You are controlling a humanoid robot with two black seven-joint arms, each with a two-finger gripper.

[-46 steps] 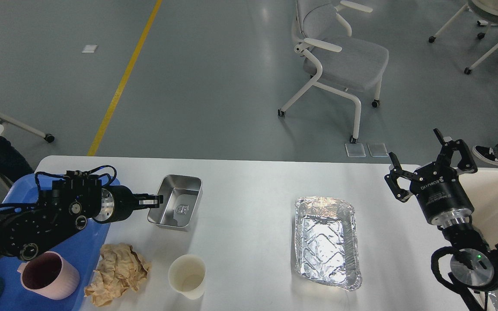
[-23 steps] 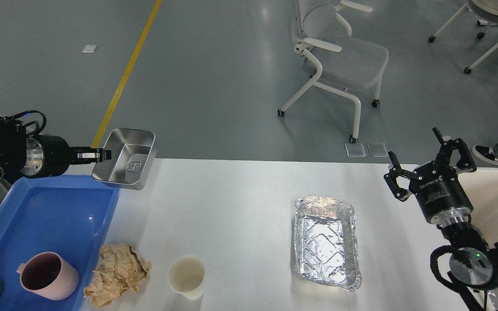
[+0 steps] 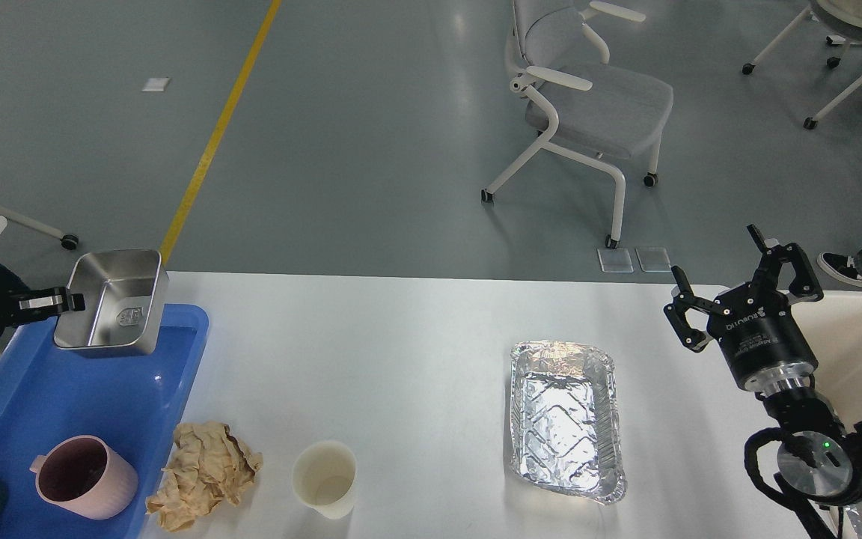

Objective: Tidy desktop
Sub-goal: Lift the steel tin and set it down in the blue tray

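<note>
The left end effector (image 3: 64, 301) is clamped on the left rim of a shiny rectangular stainless-steel container (image 3: 111, 303), holding it tilted in the air over the far end of a blue plastic tray (image 3: 79, 404). Below that end effector, toward the robot, a pink ribbed mug (image 3: 85, 477) sits in the tray's near end. To the right of the tray, on the large white tabletop (image 3: 408, 352), lie a crumpled ball of tan paper (image 3: 203, 473) and, just beside it, an upright cream paper cup (image 3: 325, 479).

The right end effector (image 3: 738, 281) hovers at the tabletop's far right corner with its two black fingers spread apart, gripping nothing. To its left and nearer the robot rests a crinkled rectangular aluminium foil tray (image 3: 566, 419), well apart from the cup. Just to the right of this end effector is the rim of a cream-coloured bin (image 3: 861, 329). Beyond the tabletop, a grey-cushioned white office chair (image 3: 588, 97) stands on the grey floor.
</note>
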